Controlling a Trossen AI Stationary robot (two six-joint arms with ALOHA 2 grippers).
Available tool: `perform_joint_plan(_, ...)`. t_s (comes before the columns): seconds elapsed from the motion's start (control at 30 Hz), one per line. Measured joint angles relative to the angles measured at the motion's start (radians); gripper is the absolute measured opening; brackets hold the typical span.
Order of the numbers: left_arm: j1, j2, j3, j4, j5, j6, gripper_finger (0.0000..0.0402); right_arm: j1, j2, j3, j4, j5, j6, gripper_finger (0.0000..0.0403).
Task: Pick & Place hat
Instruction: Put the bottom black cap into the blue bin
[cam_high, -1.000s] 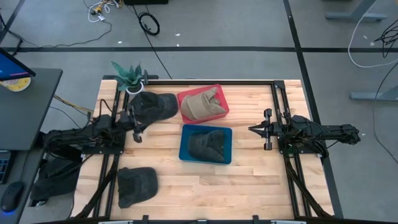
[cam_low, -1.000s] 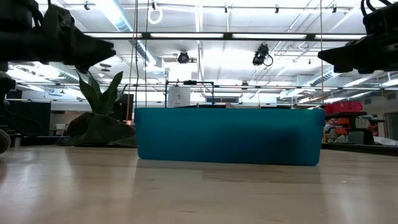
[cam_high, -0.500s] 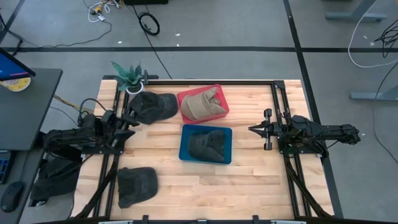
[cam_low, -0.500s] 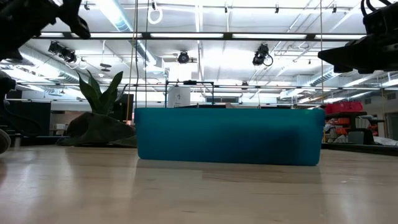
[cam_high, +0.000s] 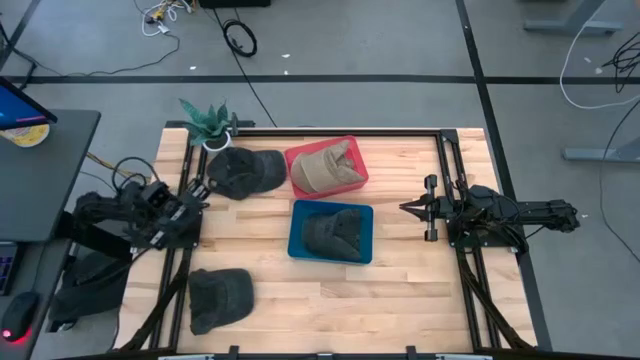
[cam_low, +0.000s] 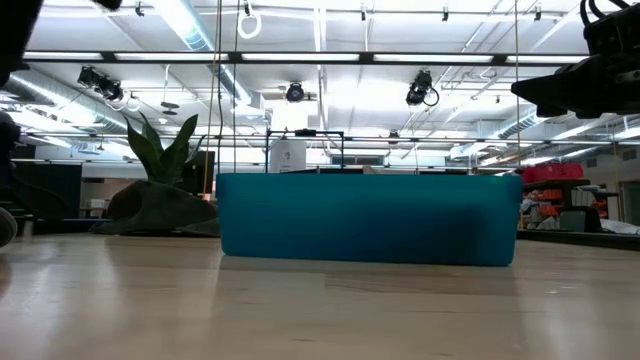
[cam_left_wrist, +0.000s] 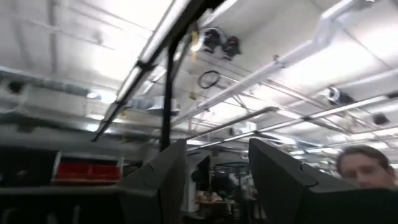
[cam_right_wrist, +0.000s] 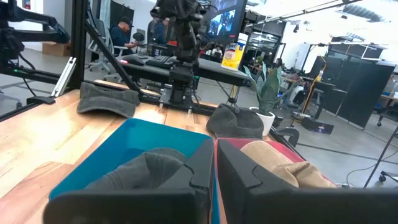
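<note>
A dark hat (cam_high: 245, 170) lies flat on the table at the far left, beside a potted plant (cam_high: 207, 120). A second dark hat (cam_high: 220, 297) lies at the near left. A tan hat (cam_high: 325, 168) sits in a red bin (cam_high: 352, 147). Another dark hat (cam_high: 332, 235) sits in a blue bin (cam_high: 298, 243). My left gripper (cam_high: 197, 190) is drawn back at the left edge, open and tipped upward; in the left wrist view my left gripper (cam_left_wrist: 217, 186) holds nothing. My right gripper (cam_high: 405, 208) hovers level at the right, shut and empty, and my right gripper (cam_right_wrist: 214, 168) faces the bins.
Black rails (cam_high: 440, 160) frame the table on the far, left and right sides. The blue bin (cam_low: 368, 218) fills the middle of the low view. People (cam_right_wrist: 124, 34) sit at desks beyond the table, and a person (cam_left_wrist: 364, 165) shows in the left wrist view.
My left gripper has pulled back from the far-left dark hat toward the table's left edge, risen out of the low view and tipped upward while rolling. It stays open. The hat lies where it was.
</note>
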Motion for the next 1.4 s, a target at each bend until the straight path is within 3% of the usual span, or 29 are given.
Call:
perform_joint_plan(0.37,-0.311,0.315,0.196,-0.023,0.103,0.274,0.0177,0.0,0.0,0.0,0.0,0.0,0.0,0.0024)
perform_joint_plan(0.47,-0.403,0.412,0.276,-0.125,0.098,0.375,0.0177,0.0,0.0,0.0,0.0,0.0,0.0,0.0024)
perform_joint_plan(0.73,-0.621,0.673,0.507,-0.49,-0.23,0.563,0.0177,0.0,0.0,0.0,0.0,0.0,0.0,0.0024)
perform_joint_plan(0.9,-0.714,0.818,0.626,-0.626,-0.323,0.599,0.0177,0.0,0.0,0.0,0.0,0.0,0.0,0.0024)
perform_joint_plan(1.07,-0.801,0.926,0.73,-0.754,-0.449,0.576,0.0177,0.0,0.0,0.0,0.0,0.0,0.0,0.0024)
perform_joint_plan(1.23,-0.883,1.023,0.818,-0.922,-0.658,0.531,0.0177,0.0,0.0,0.0,0.0,0.0,0.0,0.0024)
perform_joint_plan(1.4,-0.911,1.099,0.881,-1.062,-0.702,0.456,0.0177,0.0,0.0,0.0,0.0,0.0,0.0,0.0024)
